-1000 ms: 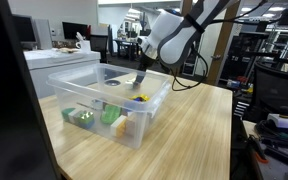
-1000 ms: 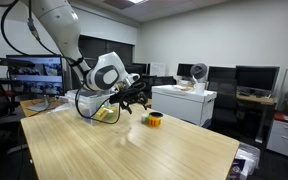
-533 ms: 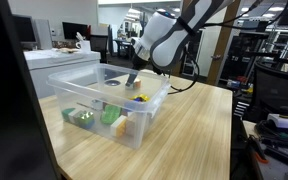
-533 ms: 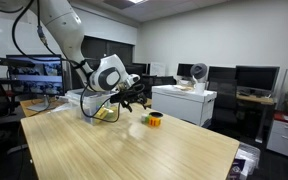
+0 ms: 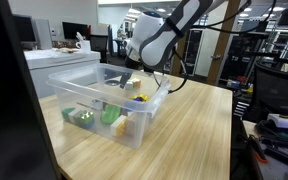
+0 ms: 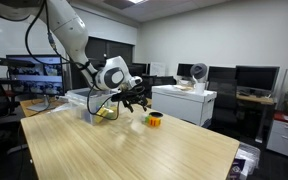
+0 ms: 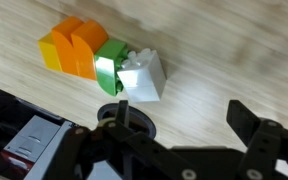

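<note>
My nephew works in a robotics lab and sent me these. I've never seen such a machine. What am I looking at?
It is a white robot arm with a two-fingered gripper at its end. Two pictures come from cameras standing in the room, looking at a wooden table from different sides. The third comes from a camera on the arm's wrist, looking down past the fingers. On the table stands a clear plastic bin with small coloured pieces inside. Outside it, on the bare wood, lies a little cluster of toy blocks in orange, green and white. The gripper hangs above the table near those blocks, open and holding nothing.
</note>
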{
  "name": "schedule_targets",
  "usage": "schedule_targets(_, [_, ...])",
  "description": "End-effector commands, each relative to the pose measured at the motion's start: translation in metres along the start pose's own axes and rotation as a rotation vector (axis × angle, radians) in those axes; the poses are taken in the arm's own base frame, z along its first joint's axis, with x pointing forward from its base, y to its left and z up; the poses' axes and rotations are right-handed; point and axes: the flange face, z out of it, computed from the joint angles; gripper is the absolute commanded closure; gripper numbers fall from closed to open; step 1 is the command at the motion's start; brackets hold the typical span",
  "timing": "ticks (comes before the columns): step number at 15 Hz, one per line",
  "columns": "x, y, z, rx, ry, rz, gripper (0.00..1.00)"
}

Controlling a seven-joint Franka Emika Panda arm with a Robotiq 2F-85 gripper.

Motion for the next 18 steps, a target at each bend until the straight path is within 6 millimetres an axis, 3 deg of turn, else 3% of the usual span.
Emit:
schedule_targets(1, [0.007,0.006,0.007,-0.026,0.017,-0.005,0.0])
schedule_targets(6, [0.009,0.018,0.016,-0.054,0.06,-0.026,0.0])
schedule_targets(14, [-0.002,-0.001,0.028,-0.005,0.024,-0.019,0.0])
schedule_targets(18, [-0.023,-0.002,0.035,0.01,-0.037,0.003,0.0])
